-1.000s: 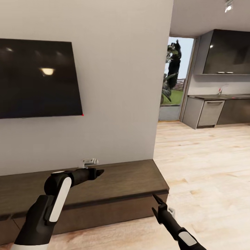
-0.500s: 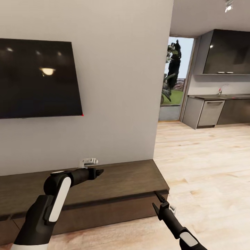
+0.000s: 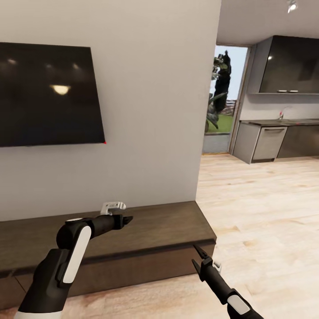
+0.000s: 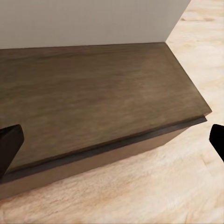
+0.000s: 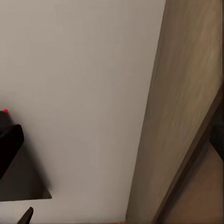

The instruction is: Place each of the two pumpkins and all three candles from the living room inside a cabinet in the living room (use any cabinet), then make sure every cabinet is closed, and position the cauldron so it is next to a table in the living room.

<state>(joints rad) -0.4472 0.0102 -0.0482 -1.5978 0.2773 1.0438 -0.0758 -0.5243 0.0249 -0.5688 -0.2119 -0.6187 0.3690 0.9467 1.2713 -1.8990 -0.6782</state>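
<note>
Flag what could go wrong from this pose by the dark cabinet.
1. The right tool sits close to the front right corner of the long, low dark brown wooden cabinet; a forward base move could knock it against the edge.
2. The left tool hovers low over the cabinet top, so lowering the arm might scrape it.
3. The cabinet's flat fronts show no handle, so pulling one open may slip.
</note>
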